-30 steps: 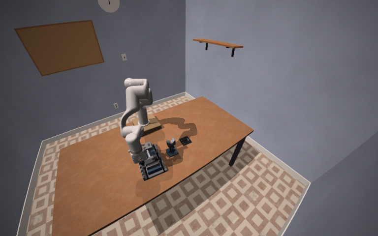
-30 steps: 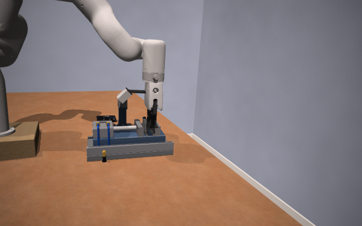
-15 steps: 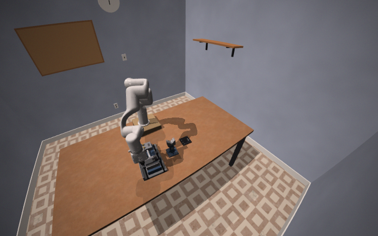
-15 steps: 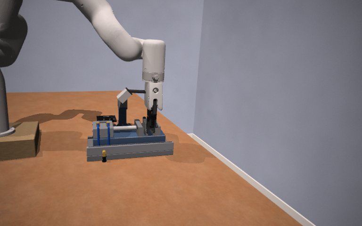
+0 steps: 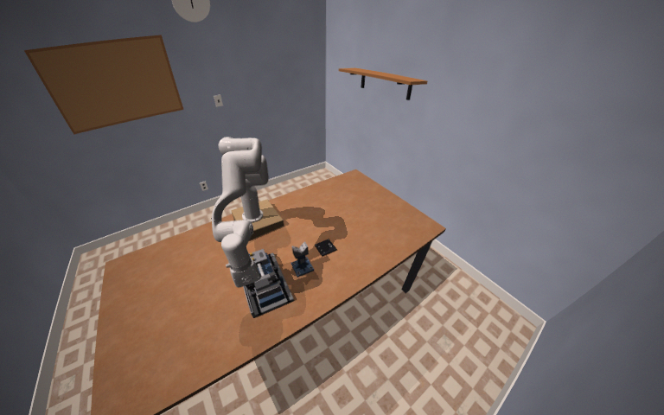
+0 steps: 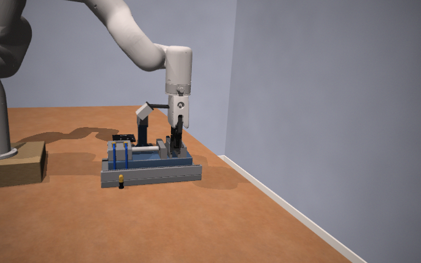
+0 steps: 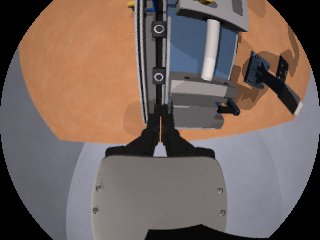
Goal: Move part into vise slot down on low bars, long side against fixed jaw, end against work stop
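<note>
Top view: white six-joint arm [image 5: 230, 195] bends down over the grey and blue vise [image 5: 268, 288] on the brown wooden table [image 5: 161, 303]; the black square infeed plate [image 5: 325, 246] lies bare beside the dark V-block [image 5: 300, 259].

Exterior view: the black-fingered gripper [image 6: 176, 142] reaches down at the vise's far end, fingers pressed together on nothing; I cannot make out the part.

Wrist view: fingertips meet at the vise's edge.

Workshop rm: vise [image 6: 148, 161] on wood table [image 5: 161, 303], corkboard [image 5: 105, 80], wall shelf [image 5: 381, 75].
</note>
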`<control>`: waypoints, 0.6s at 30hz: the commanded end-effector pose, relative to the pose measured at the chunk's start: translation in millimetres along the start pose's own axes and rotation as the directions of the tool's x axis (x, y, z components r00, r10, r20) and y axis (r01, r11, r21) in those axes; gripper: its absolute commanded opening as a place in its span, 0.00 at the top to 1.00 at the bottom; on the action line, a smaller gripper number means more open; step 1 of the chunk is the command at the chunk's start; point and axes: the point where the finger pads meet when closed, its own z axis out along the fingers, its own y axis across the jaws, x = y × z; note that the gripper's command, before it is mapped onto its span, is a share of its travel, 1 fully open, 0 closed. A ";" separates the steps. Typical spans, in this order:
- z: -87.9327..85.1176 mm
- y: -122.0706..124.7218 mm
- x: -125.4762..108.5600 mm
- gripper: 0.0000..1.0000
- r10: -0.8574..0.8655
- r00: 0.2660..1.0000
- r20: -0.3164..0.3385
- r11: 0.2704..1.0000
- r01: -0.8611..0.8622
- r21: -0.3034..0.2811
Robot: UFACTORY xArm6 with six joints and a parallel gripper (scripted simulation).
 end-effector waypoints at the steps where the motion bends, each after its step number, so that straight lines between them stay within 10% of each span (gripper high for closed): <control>1: -2.0 0.2 -1.5 1.00 0.000 1.000 0.005 1.000 0.000 0.001; 18: -2.0 3.9 -1.5 1.00 0.000 1.000 0.005 1.000 0.000 0.001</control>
